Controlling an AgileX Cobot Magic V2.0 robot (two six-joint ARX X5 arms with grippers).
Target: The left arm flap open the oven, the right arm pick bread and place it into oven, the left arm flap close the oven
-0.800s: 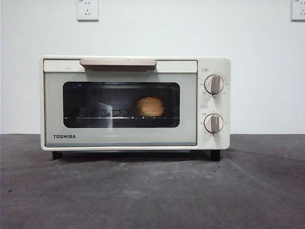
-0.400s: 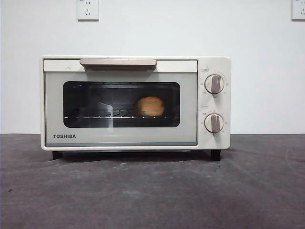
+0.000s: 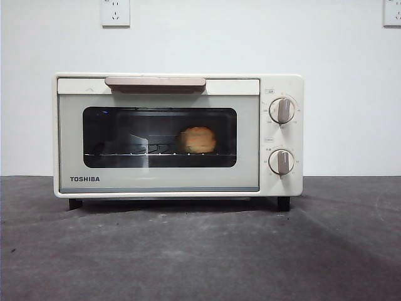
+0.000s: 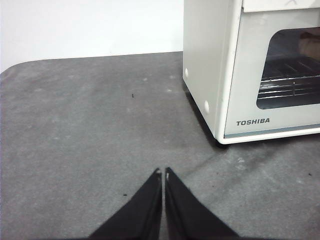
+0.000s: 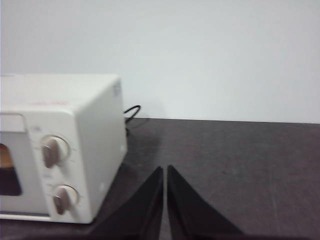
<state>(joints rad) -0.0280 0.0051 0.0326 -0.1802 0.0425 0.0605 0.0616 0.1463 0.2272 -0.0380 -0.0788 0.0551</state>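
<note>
On the near stretch of the dark grey table (image 3: pixel 200 251), nothing but bare surface lies in front of the oven (image 3: pixel 178 135). The oven stands square on its short black feet (image 3: pixel 283 203), its door shut flush against the cream-white body. The beige handle (image 3: pixel 155 82) runs along the top of the door, and the TOSHIBA name sits at the lower left of the door panel. Two beige knobs (image 3: pixel 282 110) are stacked one above the other on the right-hand panel.

Through the dark glass window (image 3: pixel 160 137) the bread (image 3: pixel 198 140) shows as a golden-orange lump resting on the wire rack (image 3: pixel 138 152), right of the window's middle.

Behind the oven is a plain white wall (image 3: pixel 200 44) with two sockets (image 3: pixel 115 12) high up, one near each top corner.

Neither arm appears in the front view. The left gripper (image 4: pixel 163 173) hovers over the bare table, well apart from the oven's left front corner, its two black jaws pressed together with only a hairline between the tips and nothing held. The right gripper (image 5: pixel 164 170) hangs off the oven's knob side, also apart from it, jaws likewise closed and empty. A black cable (image 5: pixel 132 111) curls out from behind the oven on that side.
</note>
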